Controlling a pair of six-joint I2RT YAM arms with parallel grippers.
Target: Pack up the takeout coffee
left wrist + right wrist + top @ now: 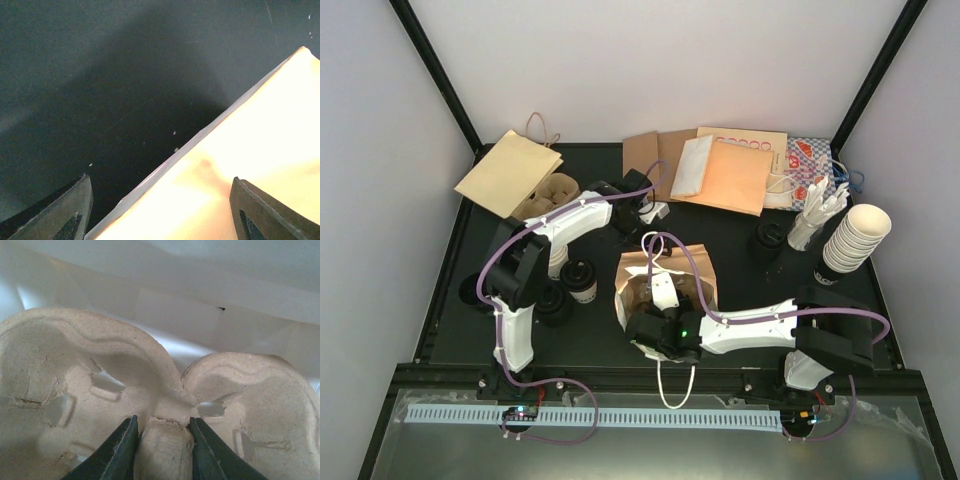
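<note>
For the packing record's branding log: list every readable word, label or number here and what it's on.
No text here can be read.
Red and blue print on the patterned bag: too small to read.
Tiny red marks along the cream bag top edge: too small to read.
Wrist views: no print.

bench (590,338): black, matte, bare near the front
far left: brown bag (510,172) lying flat, pulp tray (552,195) just beside it
far middle: flat bags (720,165), overlapping
right: cup stack (855,238), tilted
centre: open bag (632,272), standing
left of centre: lidded cup (582,282)
</note>
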